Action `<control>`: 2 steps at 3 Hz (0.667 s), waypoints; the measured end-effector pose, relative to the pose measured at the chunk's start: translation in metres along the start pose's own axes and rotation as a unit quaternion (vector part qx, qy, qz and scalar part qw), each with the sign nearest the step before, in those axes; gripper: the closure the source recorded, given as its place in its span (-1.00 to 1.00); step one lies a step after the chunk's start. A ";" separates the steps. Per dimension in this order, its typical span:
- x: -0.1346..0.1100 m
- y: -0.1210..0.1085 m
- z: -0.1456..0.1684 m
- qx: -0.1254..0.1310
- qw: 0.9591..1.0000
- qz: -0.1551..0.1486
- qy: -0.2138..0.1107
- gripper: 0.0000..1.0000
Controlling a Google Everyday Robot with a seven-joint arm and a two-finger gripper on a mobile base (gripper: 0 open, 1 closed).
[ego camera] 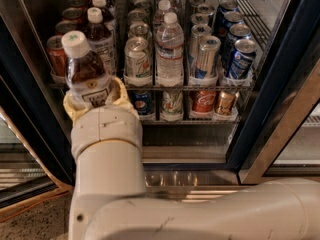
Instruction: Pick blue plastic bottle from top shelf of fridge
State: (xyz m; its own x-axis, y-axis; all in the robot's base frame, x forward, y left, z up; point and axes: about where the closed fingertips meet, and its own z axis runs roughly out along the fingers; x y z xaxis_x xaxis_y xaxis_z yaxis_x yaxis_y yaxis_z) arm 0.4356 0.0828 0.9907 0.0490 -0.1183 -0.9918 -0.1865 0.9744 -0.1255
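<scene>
Speckled floor (35,223) showing lower left, tan strip (30,204) running diagonally across it. Open glass door (285,126) slanting along right edge, its tan frame catching warm light. Brushed steel strip (200,176) glinting bottom centre. Gripper (95,101) sitting left of centre, clasping blue plastic bottle (87,74).

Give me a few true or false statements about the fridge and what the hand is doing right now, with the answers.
1. The hand grips the blue plastic bottle by its lower half. True.
2. That bottle's cap is blue. False: it is white.
3. A clear water bottle stands on the top shelf. True.
4. The lower rack holds only bottles. False: it holds short cans.
</scene>
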 end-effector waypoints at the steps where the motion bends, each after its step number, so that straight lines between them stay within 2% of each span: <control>1: 0.021 0.018 -0.040 -0.047 0.998 -0.002 0.035 1.00; 2: 0.032 0.025 -0.055 -0.058 0.997 -0.026 0.035 1.00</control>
State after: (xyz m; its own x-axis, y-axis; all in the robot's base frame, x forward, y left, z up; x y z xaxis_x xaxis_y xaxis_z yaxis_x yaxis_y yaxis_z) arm 0.3782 0.0925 0.9546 -0.0064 -0.1854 -0.9826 -0.2974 0.9385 -0.1752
